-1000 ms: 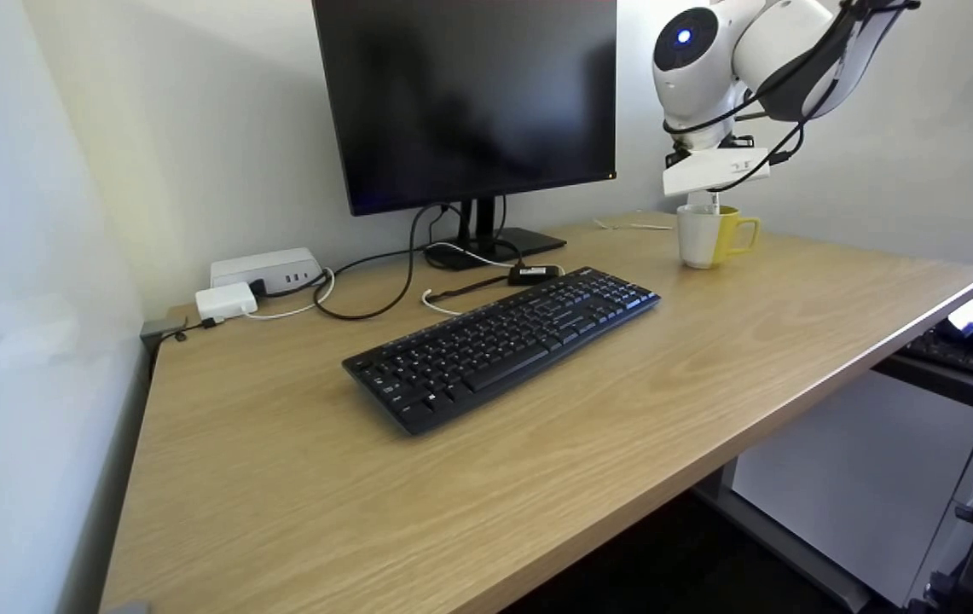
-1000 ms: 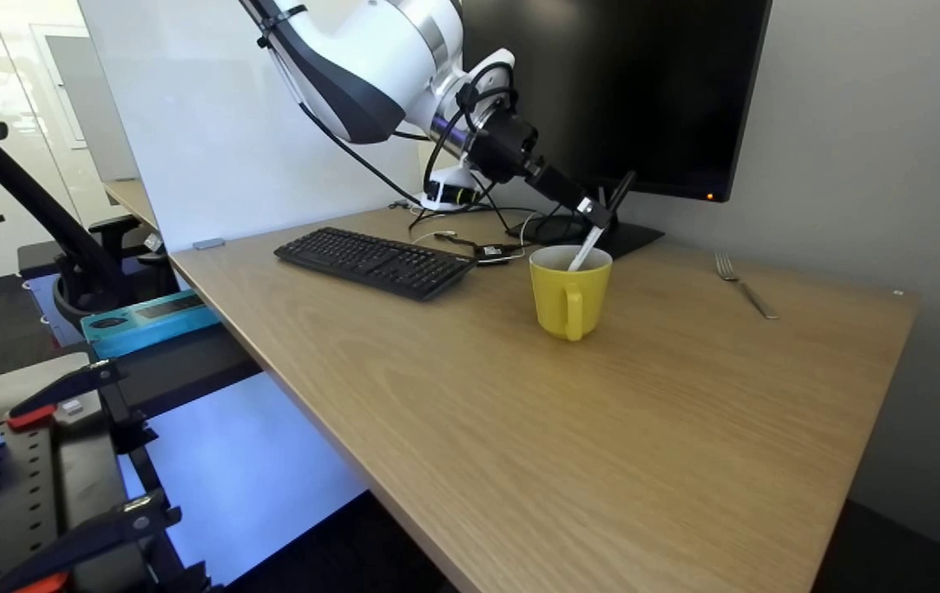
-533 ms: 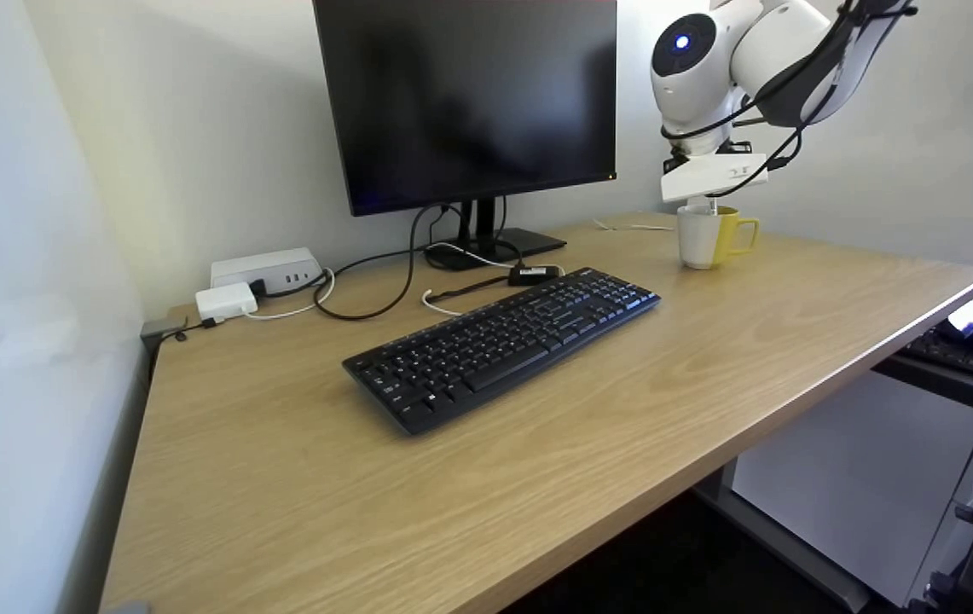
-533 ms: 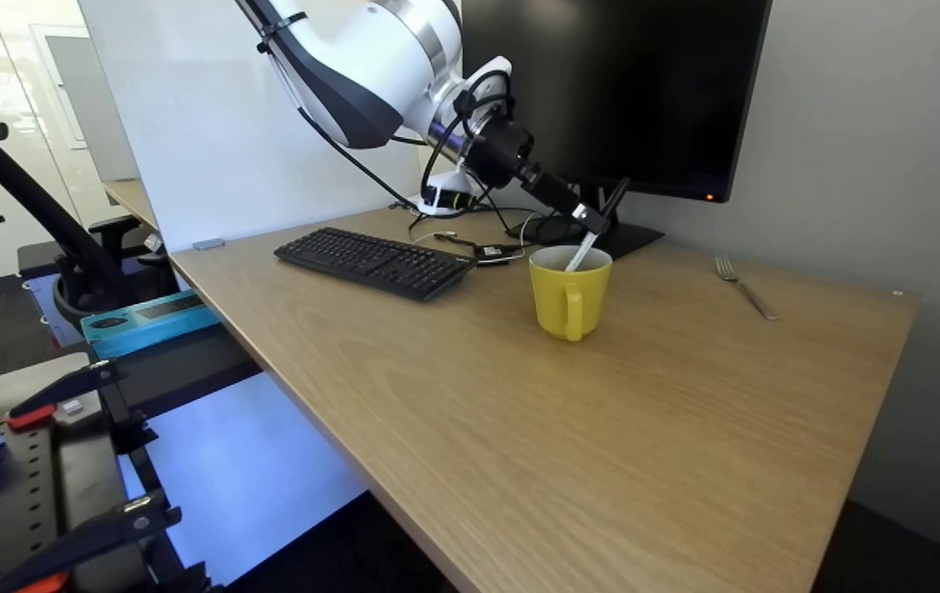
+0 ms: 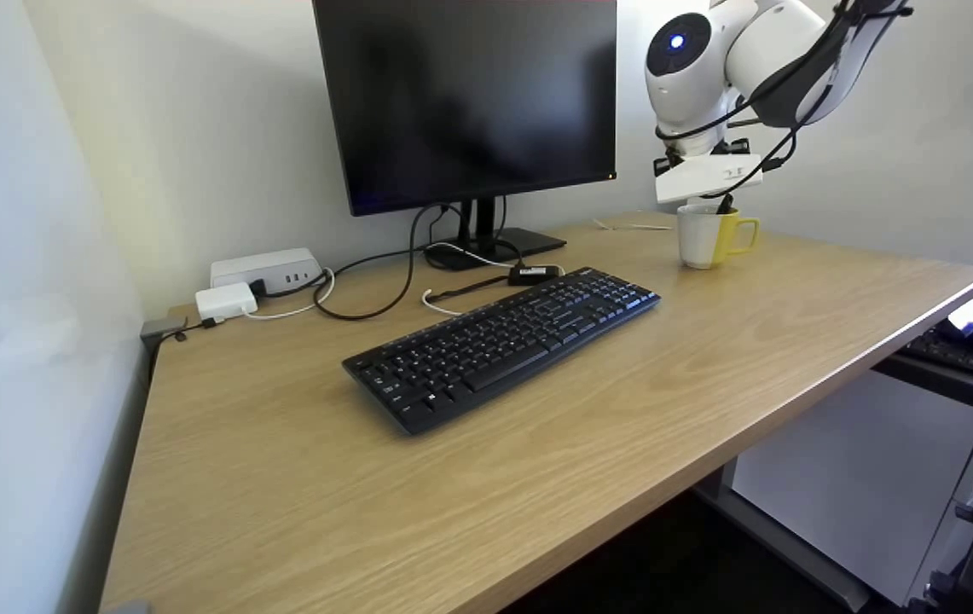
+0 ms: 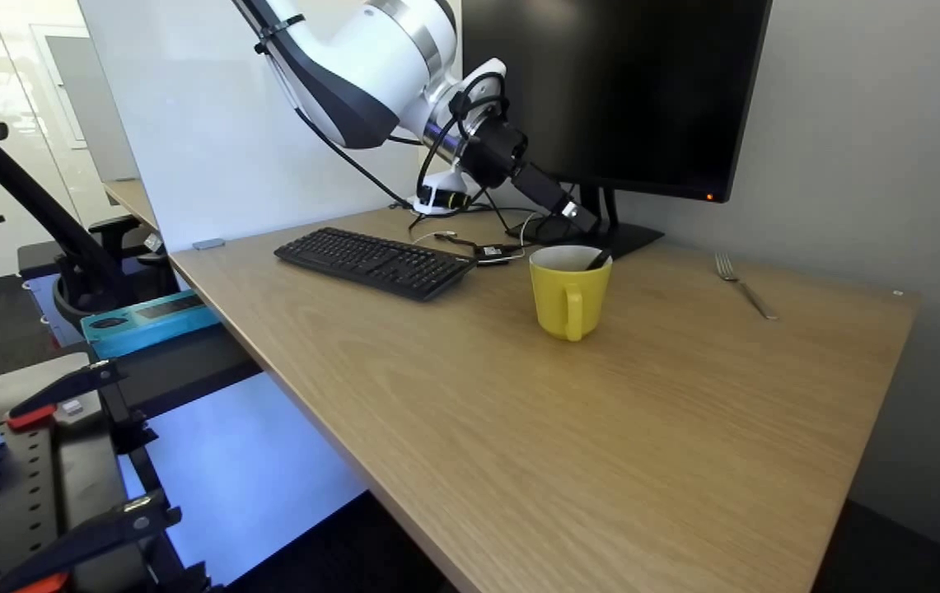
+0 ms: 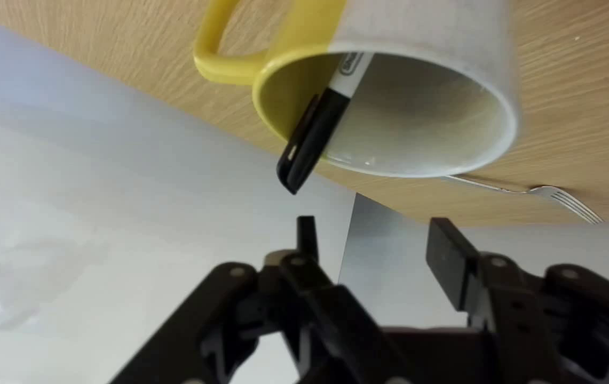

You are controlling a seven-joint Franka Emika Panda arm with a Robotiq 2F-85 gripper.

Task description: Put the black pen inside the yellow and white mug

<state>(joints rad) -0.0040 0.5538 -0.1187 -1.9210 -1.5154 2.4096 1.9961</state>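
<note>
Leaning inside the yellow and white mug (image 7: 432,26) is the black pen (image 7: 315,136), its white barrel going down into it. The pen's dark cap sticks out past the rim on the yellow side, near the handle. Beyond the cap in the wrist view, my gripper (image 7: 373,234) stands open, nothing between its fingers and the pen apart from them. In an exterior view the gripper (image 6: 586,219) hangs just above and behind the upright mug (image 6: 550,301), and the pen tip (image 6: 600,259) shows at the rim. The white plate on the wrist hides the fingers in an exterior view.
A black keyboard (image 5: 503,345) lies on the desk, with cables and the monitor (image 5: 477,94) behind it. A fork (image 6: 755,299) rests near the back wall. Close beside the arm in an exterior view is the monitor (image 6: 643,99).
My gripper has let go of the pen, which has dropped lower into the mug and now leans on its rim. The arm has come down and shifted slightly. The mug has not moved.
</note>
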